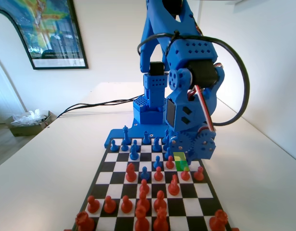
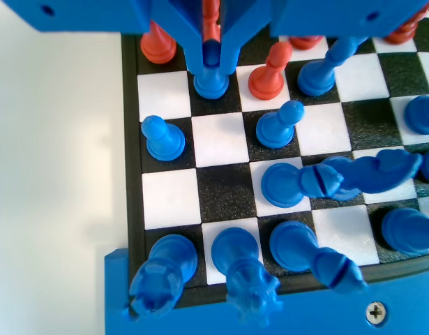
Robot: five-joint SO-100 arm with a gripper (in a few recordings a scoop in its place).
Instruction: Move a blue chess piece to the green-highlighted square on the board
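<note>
In the wrist view my gripper (image 2: 211, 66) hangs low over the board (image 2: 224, 139), its jaws closed on either side of a blue chess piece (image 2: 211, 85), a small pawn. The pawn stands upright with its base on a dark square, second column from the board's left edge. In the fixed view the blue arm leans down over the board's (image 1: 118, 166) right side. Its gear housing covers at most an edge of the green-highlighted square (image 1: 183, 166), which shows just below it. A paler yellow-green square (image 1: 178, 157) lies directly behind the green one.
A red pawn (image 2: 268, 75) stands one square right of the held pawn, another (image 2: 158, 43) up-left. Blue pawns (image 2: 162, 137) (image 2: 278, 125) stand nearer the arm. A tall blue piece (image 2: 340, 178) stands upright among them. Red pieces (image 1: 143, 187) crowd the near half.
</note>
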